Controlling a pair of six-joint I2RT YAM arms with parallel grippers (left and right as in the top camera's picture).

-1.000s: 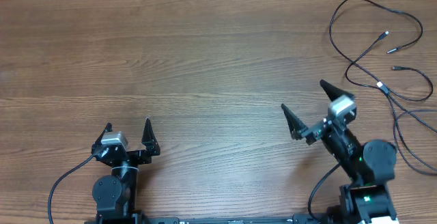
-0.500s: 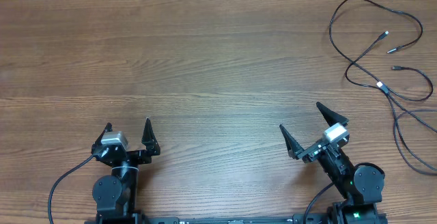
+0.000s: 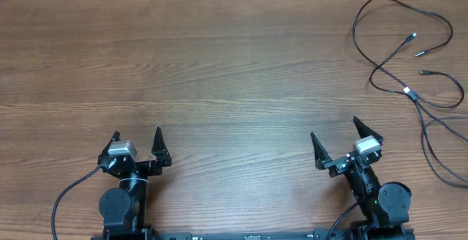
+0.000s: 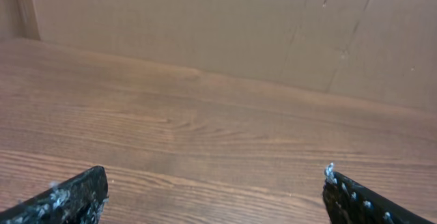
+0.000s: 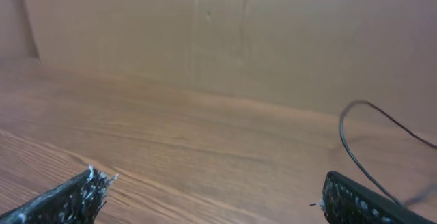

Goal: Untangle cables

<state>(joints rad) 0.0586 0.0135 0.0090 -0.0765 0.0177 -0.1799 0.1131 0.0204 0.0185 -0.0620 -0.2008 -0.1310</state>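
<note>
The left fingers (image 3: 159, 143) are spread wide, gripping nothing. The right fingers (image 3: 317, 151) are spread equally wide, also empty. The cables (image 3: 407, 91) lie in loose crossing loops on the tabletop (image 3: 234, 72), ahead and to the right of the right fingers, well apart from both pairs. Bare wood surface separates them. A brown wall panel (image 4: 205, 33) stands beyond the fingers.

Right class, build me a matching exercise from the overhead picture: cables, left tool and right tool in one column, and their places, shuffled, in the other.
Things:
1. cables
2. left tool
3. right tool

Places:
A. near side, left, open and holding nothing
B. near side, right of centre, open, apart from the cords
C. far right, lying in loose loops

Pairs: 1-C, 2-A, 3-B
</note>
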